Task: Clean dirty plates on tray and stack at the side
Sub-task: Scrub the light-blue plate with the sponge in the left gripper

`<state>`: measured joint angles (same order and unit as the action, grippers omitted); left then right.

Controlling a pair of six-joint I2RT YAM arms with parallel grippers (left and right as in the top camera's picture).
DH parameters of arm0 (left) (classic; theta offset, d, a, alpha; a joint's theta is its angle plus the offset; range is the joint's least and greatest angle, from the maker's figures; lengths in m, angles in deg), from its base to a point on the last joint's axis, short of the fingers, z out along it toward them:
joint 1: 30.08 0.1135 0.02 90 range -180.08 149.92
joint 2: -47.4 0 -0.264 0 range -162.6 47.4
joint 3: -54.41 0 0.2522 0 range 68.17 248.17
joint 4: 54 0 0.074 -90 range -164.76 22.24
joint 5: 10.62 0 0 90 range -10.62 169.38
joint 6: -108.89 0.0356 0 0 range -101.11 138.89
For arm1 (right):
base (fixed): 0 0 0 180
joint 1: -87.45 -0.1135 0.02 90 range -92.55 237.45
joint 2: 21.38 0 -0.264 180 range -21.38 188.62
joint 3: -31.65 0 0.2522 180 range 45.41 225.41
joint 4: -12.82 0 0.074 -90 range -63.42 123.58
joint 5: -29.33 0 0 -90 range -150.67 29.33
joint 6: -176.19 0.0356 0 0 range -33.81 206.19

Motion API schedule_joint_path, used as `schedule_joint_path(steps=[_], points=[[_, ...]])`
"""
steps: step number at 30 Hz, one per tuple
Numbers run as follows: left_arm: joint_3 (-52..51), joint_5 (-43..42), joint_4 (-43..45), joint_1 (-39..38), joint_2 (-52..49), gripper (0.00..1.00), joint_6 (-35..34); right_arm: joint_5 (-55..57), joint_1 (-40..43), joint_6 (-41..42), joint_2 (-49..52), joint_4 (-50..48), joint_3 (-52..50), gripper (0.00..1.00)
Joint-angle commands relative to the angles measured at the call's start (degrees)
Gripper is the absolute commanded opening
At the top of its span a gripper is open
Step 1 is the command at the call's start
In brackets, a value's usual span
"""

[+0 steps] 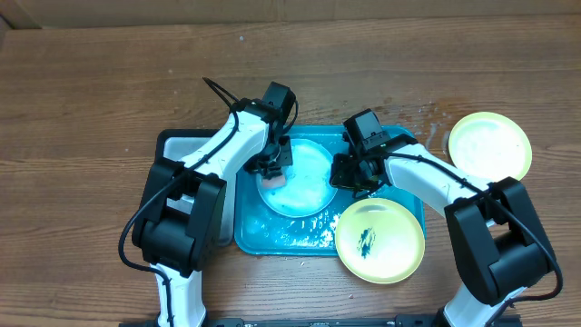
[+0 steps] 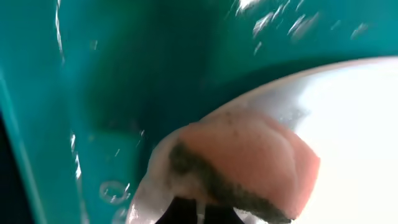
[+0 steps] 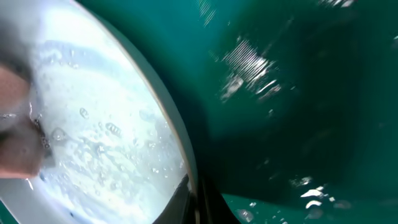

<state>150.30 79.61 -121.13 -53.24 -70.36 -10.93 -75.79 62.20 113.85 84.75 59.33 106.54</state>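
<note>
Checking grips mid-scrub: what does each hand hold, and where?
Left hand: pink sponge, gripped from above. Right hand: apparently the blue plate, at its right rim.

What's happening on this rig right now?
Plate washing is under way. The left gripper holds a pink sponge pressed on the sudsy light blue plate, which lies in the teal tray. The right gripper appears to pinch that plate's right rim to steady it. A smeared yellow-green plate overlaps the tray's near right corner. A clean-looking yellow-green plate sits on the table to the right.
</note>
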Motion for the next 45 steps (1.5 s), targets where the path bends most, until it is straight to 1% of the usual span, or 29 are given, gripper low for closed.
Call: schedule_joint_path(steps=[1,3,5,8,12,14,17,23,25,26,30,35,41,45], points=[[-2.8,0.2,-3.6,0.2,-2.9,0.04,7.8,2.0,0.1,-0.6,0.6,1.0,-1.1,0.04],[-2.8,-6.0,-4.0,-0.9,-2.9,0.04,12.9,2.0,0.1,-0.6,0.6,1.1,-1.1,0.04],[-2.8,-11.8,-3.8,-2.4,-2.9,0.04,16.6,2.0,0.1,-0.6,0.6,1.2,-1.1,0.04],[-2.8,-19.2,-2.7,-4.7,-2.9,0.04,18.1,2.0,0.1,-0.6,0.6,1.3,-1.1,0.04],[-2.8,-28.5,-0.1,-7.8,-2.9,0.04,18.1,2.2,0.1,-0.6,0.6,1.4,-1.1,0.04],[-2.8,-31.7,1.1,-9.0,-2.9,0.04,18.1,2.2,0.1,-0.6,0.6,1.4,-1.1,0.04],[-2.8,-33.6,1.8,-10.2,-2.9,0.04,18.0,2.2,0.1,-0.6,0.6,1.3,-1.1,0.04],[-2.8,-33.2,3.7,-10.1,-2.9,0.04,15.0,2.2,0.1,-0.6,0.6,1.3,-1.1,0.04],[-2.8,-31.3,4.2,-9.4,-2.9,0.04,14.6,2.4,0.1,-0.6,0.6,1.3,-1.1,0.04],[-2.8,-28.6,4.2,-8.9,-2.9,0.04,13.4,2.4,0.1,-0.6,0.6,1.3,-1.1,0.04],[-2.8,-14.7,1.8,-6.7,-2.9,0.04,8.2,2.4,0.1,-0.6,0.6,1.3,-1.1,0.04],[-1.3,2.6,-5.4,-4.2,-2.9,0.04,2.1,2.6,0.1,-0.6,0.6,1.3,-1.1,0.04],[2.4,12.0,-11.8,-3.8,-2.9,0.04,-0.6,2.6,0.1,-0.6,0.6,1.3,-1.1,0.04],[7.7,15.0,-15.3,-3.9,-2.9,0.04,-1.5,2.6,0.1,-0.6,0.6,1.4,-1.1,0.04]])
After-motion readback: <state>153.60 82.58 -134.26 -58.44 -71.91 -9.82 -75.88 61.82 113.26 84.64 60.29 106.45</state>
